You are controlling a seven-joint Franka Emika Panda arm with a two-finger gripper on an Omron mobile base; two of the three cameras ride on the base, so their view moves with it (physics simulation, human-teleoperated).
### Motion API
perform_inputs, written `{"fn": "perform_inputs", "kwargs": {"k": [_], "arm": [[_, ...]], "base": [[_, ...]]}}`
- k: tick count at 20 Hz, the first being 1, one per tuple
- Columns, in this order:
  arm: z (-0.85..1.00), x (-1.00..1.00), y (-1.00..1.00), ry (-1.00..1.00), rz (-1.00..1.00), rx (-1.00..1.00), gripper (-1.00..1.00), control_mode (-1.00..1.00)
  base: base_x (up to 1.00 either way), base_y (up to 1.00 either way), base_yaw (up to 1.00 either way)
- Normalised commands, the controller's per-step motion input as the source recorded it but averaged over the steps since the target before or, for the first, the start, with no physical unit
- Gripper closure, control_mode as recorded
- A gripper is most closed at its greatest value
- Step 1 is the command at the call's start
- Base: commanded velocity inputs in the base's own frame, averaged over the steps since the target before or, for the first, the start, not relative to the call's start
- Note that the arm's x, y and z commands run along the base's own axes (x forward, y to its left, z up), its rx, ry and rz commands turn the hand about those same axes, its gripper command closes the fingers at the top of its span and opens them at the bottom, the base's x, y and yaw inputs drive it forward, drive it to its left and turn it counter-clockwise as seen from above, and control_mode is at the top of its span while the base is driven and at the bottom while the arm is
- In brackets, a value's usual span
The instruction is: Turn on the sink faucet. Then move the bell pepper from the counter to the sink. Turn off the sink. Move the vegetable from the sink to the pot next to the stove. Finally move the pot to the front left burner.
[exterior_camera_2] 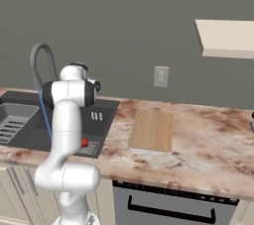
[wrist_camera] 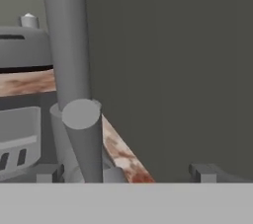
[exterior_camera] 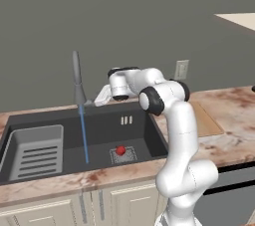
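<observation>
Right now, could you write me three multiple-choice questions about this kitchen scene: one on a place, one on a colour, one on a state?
1. Where is the bell pepper?
A. on the cutting board
B. in the sink, on the drain grate
C. in the slotted tray

2. What colour is the bell pepper?
A. green
B. yellow
C. red

3. What is the state of the sink faucet?
A. running
B. off
C. lying flat on the counter

Answers:
1 B, it sits on the square drain grate inside the sink.
2 C, it is glossy red.
3 A, a blue water stream falls from the spout into the basin.
</observation>
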Motion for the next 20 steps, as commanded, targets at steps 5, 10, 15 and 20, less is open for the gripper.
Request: {"fn": "perform_inputs", "kwargs": {"k": [5, 10, 15, 20], "arm": [[0.11, 0.0, 0.63, 0.02, 0.12, 0.0, -1.0, -1.0], [0.04, 0.0, 0.68, 0.0, 0.15, 0.0, -1.0, -1.0], [0.0, 0.0, 0.66, 0.0, 0.22, 0.0, -1.0, -1.0], [0.0, 0.0, 0.67, 0.0, 0.27, 0.0, -1.0, -1.0]], "base": [[0.0, 0.0, 0.0], [0.0, 0.0, 0.0], [0.0, 0.0, 0.0], [0.0, 0.0, 0.0]]}}
